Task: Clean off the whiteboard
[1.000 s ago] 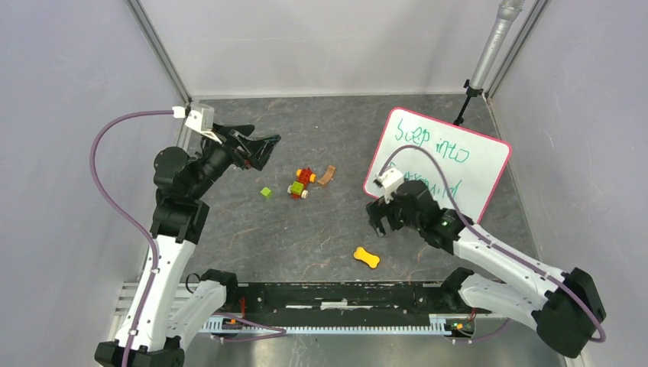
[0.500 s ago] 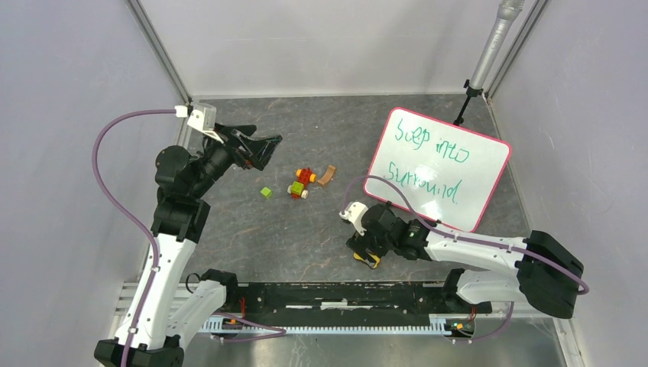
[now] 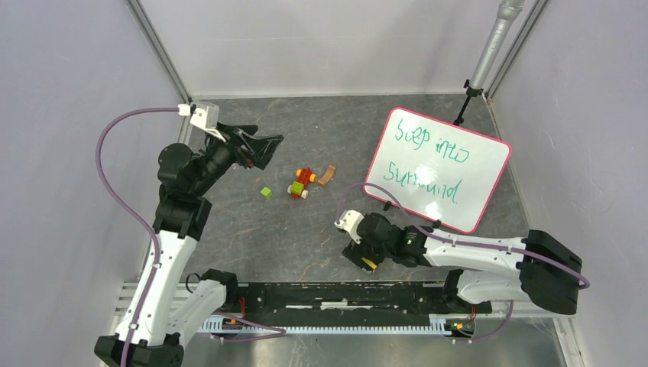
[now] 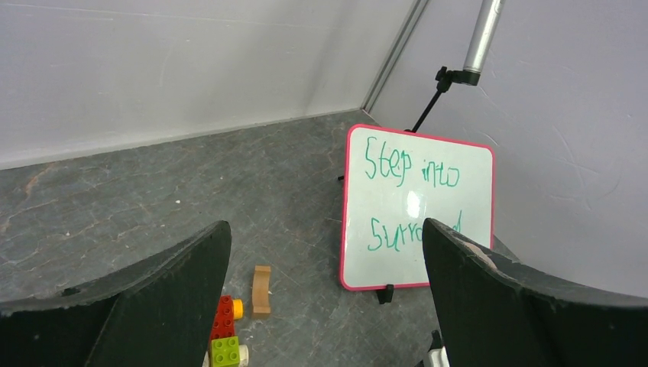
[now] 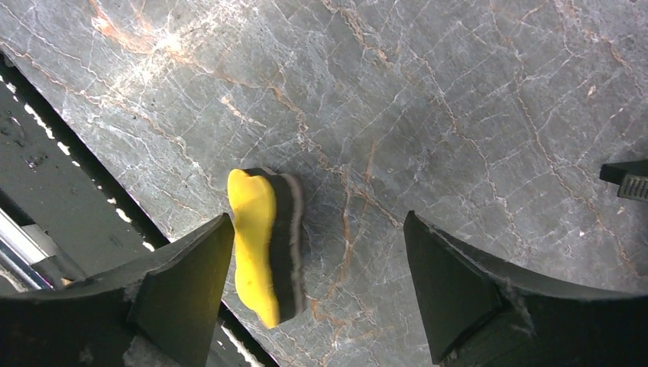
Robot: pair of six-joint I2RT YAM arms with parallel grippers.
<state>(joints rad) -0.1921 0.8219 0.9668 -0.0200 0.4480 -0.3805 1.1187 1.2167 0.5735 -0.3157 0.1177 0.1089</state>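
Top view: high, from near edge, looks down on whole tabletop (image 3: 306,138). Left wrist: raised, faces whiteboard (image 4: 416,206), shared with top view. Right wrist: close, straight down on tabletop.

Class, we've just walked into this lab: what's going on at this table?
The right gripper is down near the front edge of the table, its jaws open around a yellow eraser, not clamped on it. The whiteboard at the right rear carries green writing, none wiped yet. The left gripper hangs open at the left, holding nothing, facing the board. Some toy bricks lie in the middle.
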